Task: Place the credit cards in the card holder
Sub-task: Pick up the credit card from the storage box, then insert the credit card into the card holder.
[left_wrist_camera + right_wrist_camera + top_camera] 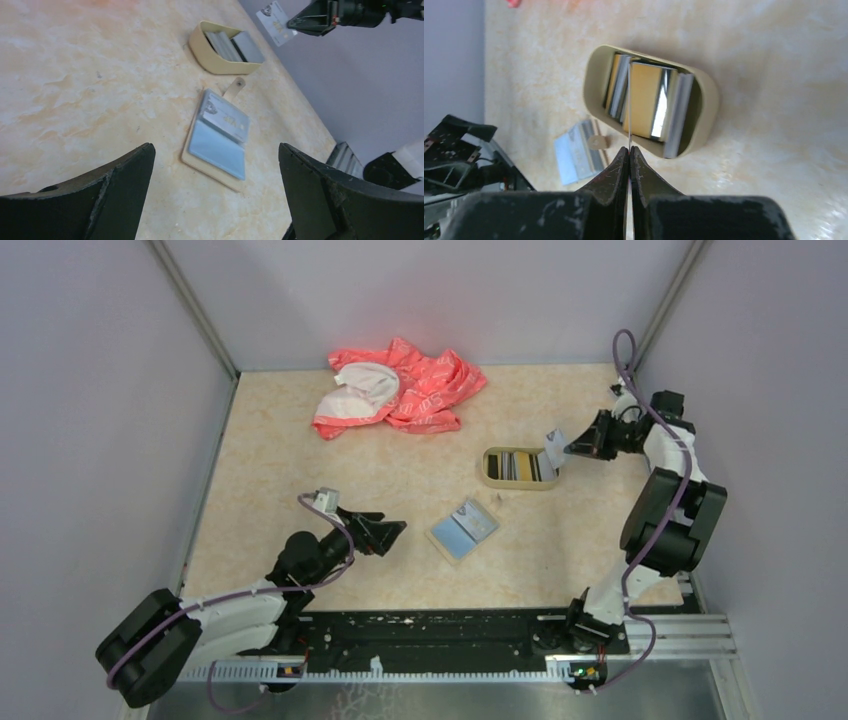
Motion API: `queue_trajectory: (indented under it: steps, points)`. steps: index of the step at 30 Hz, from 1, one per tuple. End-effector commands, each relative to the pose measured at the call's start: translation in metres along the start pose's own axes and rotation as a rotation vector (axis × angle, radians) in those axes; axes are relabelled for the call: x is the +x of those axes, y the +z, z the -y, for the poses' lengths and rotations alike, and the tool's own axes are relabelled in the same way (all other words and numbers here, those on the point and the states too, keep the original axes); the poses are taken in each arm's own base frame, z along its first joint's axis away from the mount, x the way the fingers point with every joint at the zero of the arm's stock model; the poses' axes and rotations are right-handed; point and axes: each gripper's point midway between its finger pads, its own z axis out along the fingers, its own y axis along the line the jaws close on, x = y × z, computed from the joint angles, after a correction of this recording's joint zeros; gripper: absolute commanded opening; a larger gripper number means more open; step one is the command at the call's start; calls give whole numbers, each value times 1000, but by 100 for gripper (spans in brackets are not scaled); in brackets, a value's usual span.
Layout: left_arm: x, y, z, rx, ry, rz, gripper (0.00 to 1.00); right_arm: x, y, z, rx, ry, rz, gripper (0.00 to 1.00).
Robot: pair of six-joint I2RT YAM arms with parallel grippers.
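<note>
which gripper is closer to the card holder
Left. The left gripper is open beside the card holder, on its left in the top view, pointing at it. The right gripper is farther off, by the tray, shut on a credit card.

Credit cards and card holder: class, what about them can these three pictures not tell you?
Top view: credit cards in the tray too small to count; they overlap in the right wrist view.
Right wrist view: held card edge-on, face hidden; left wrist view blurs its print.
All views: card holder pockets hide how many cards sit inside.
</note>
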Motion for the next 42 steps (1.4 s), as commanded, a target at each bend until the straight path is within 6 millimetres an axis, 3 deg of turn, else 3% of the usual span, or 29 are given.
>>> queue_trajectory:
  steps: [1,6,10,14,18,25,35,40,41,42]
  points:
    - [-23,-8,49,236,-42,76,99,-14,-21,-78,-304,-103,90,0]
    - [-39,-12,105,498,-91,68,99,11,-14,-147,-536,-189,31,0]
    - [-49,-12,120,591,-72,126,99,38,-17,-199,-712,-258,-22,0]
    - [-52,-4,130,633,-52,182,98,67,-21,-231,-839,-330,-62,0]
    - [-45,19,145,633,5,207,98,86,-18,-247,-886,-380,-83,0]
    - [-51,52,159,628,3,250,92,106,-11,-262,-927,-441,-120,0]
    - [-58,75,166,618,-31,285,81,115,-9,-267,-945,-464,-138,0]
    - [-68,81,175,644,-36,312,59,121,-6,-269,-951,-486,-143,0]
    - [-68,82,177,653,-35,311,49,121,-6,-270,-952,-491,-143,0]
    - [-68,82,179,661,-33,308,28,121,-6,-269,-949,-491,-143,0]
